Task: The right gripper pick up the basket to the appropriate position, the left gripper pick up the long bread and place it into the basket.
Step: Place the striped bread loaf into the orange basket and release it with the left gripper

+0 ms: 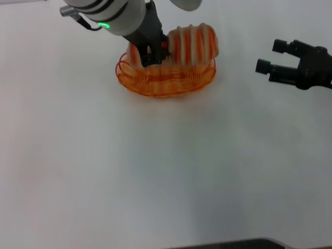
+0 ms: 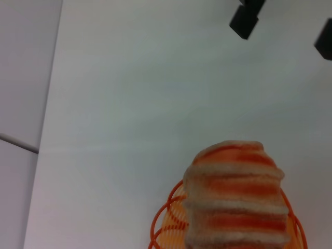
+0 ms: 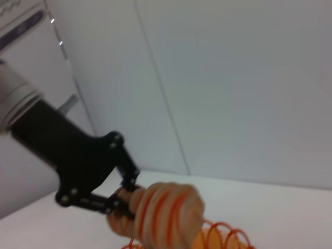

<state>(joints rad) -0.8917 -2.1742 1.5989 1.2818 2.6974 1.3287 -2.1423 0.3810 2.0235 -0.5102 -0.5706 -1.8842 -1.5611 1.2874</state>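
Careful: your left gripper [image 1: 150, 52] pinches the bread [image 1: 193, 44] near its middle, tilted over the basket [image 1: 166, 79], so releasing now may tip it over the rim; the right gripper [image 1: 271, 57] waits spread, well apart.

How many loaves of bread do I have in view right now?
1. The long bread is held by the left gripper over the basket, one end tilted up. The right gripper sits empty to the side. Nothing seems hidden.
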